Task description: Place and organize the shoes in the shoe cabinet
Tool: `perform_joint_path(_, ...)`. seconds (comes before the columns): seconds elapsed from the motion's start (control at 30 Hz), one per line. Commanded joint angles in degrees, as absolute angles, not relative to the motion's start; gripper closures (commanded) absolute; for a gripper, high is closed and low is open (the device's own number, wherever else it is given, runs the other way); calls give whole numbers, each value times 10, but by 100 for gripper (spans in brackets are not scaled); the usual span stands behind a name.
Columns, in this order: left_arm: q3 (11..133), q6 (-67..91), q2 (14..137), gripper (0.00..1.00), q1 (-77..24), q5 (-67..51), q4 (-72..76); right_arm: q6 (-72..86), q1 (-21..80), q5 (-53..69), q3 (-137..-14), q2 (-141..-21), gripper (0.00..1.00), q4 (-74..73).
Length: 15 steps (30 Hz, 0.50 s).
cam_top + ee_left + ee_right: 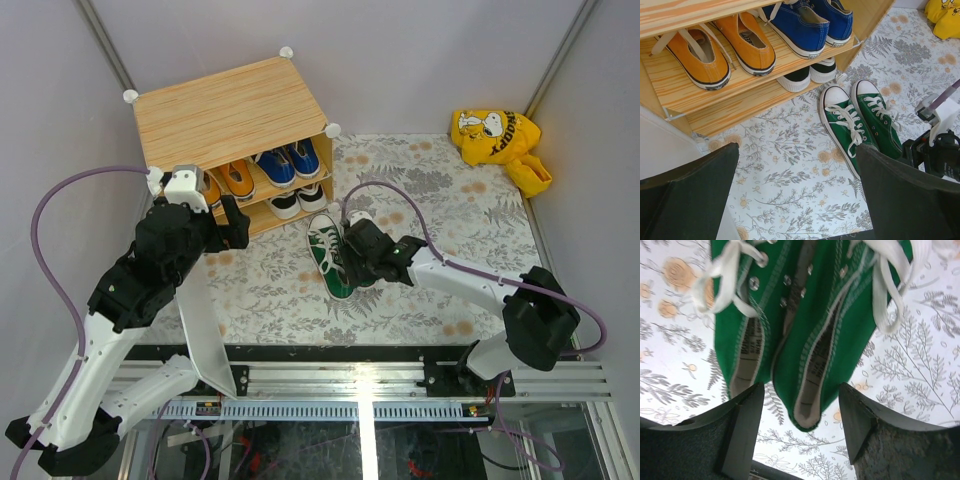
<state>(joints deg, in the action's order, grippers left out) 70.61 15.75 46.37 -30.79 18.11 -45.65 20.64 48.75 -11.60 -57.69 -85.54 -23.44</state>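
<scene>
The shoe cabinet stands at the far left with its front open. Orange shoes and blue shoes sit on its upper shelf. A dark pair with white toes sits on the lower shelf. A green pair lies side by side on the mat before the cabinet, toes toward it. My right gripper is open at the heels of the green shoes, touching neither. My left gripper is open and empty above the mat, near the cabinet's shelf and left of the green pair.
The cabinet's white door panel hangs open toward the near edge, beside my left arm. A yellow cartoon-dog bag lies at the far right corner. A floral mat covers the table. Grey walls close in the back and sides.
</scene>
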Motion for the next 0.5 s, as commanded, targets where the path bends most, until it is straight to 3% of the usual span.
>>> perform_joint_path(0.0, 703, 162, 463, 0, -311, 186, -451, 243, 492, -151, -553, -823, 34, -241)
perform_joint_path(0.1, 703, 164, 464, 0, -311, 183, -452, 246, 492, -146, -547, -833, 43, -239)
perform_joint_path(0.23, 700, 165, 462, 0, -311, 184, -450, 234, 492, -169, -540, -845, 95, -242)
perform_joint_path(0.27, 698, 165, 463, 0, -311, 184, -451, 228, 492, -187, -543, -847, 99, -254)
perform_joint_path(0.47, 692, 165, 461, 0, -311, 184, -447, 198, 492, -311, -558, -835, 100, -313)
